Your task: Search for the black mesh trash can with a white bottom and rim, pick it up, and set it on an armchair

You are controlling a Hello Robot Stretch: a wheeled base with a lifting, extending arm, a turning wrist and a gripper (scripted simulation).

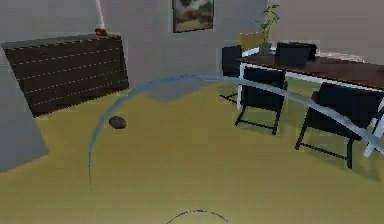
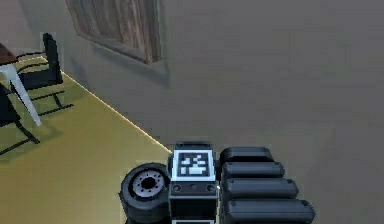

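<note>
At the arm side view's bottom edge sits the retracted arm, a stack of dark segments (image 2: 256, 186) beside a white square with black marks (image 2: 194, 165). Left of that marker is the gripper's dark round body (image 2: 148, 191). Its far end with the fingers cannot be made out, so I cannot tell whether it holds anything. A small dark brown rounded thing (image 1: 118, 123) lies on the yellow floor in the forward view's left half.
A dark wooden dresser (image 1: 62, 68) stands at the back left with a red item (image 1: 100, 33) on top. A dining table (image 1: 322, 68) with dark chairs (image 1: 262, 96) takes the right. A grey wall with a wood-framed panel (image 2: 115, 25) runs close beside the arm.
</note>
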